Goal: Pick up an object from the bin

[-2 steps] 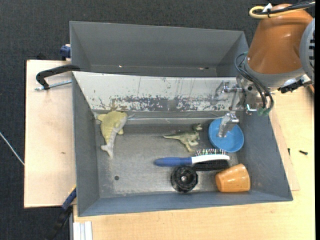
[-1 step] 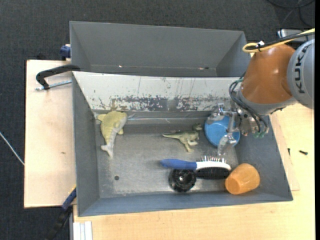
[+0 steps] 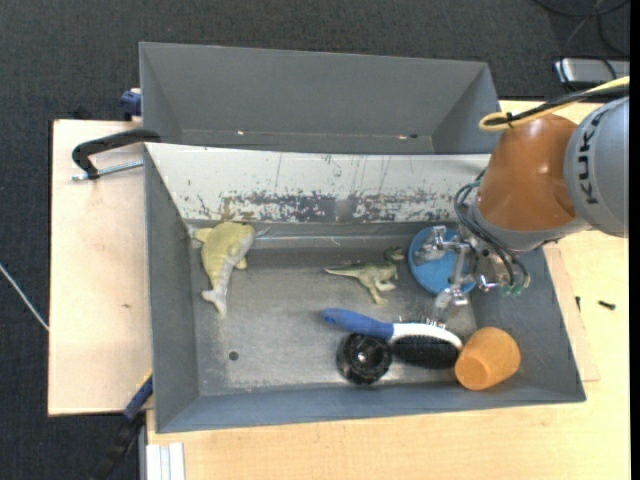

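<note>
In the bin's (image 3: 172,318) back right, jaws sit beside a blue disc (image 3: 430,261), gap unreadable.

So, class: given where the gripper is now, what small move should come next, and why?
Probably a slight sideways shift to centre over the blue round thing near the back wall: the gripper hangs at its right-hand edge in the view, while the brush and orange cup lie further forward.

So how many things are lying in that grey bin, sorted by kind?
Toy animals: 2 (pale yellow shark, small greenish dinosaur)
Brushes: 1 (blue-handled brush)
Cups: 1 (orange cup)
Round things: 2 (blue round thing, black round thing)
Total: 6
</note>
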Robot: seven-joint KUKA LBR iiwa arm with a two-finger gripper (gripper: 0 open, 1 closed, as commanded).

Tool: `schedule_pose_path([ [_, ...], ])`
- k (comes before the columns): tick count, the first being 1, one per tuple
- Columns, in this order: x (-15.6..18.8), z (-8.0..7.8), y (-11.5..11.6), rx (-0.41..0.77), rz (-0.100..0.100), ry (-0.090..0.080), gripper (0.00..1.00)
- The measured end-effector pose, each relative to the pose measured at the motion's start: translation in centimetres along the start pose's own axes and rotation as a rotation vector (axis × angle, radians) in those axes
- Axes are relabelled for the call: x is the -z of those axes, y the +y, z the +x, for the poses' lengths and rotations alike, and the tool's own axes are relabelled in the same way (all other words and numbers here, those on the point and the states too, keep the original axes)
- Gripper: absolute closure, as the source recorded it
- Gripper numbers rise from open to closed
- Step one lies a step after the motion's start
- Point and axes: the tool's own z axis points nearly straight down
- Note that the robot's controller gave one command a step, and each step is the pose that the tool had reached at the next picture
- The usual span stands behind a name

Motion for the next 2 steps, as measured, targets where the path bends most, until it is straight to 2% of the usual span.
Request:
schedule_pose_path([
  [1, 0.5, -0.2, -0.2, 0.0, 0.005, -0.006, 1.0],
  [2, 13.3, 0.6, 0.8, -0.006, 0.003, -0.01, 1.0],
])
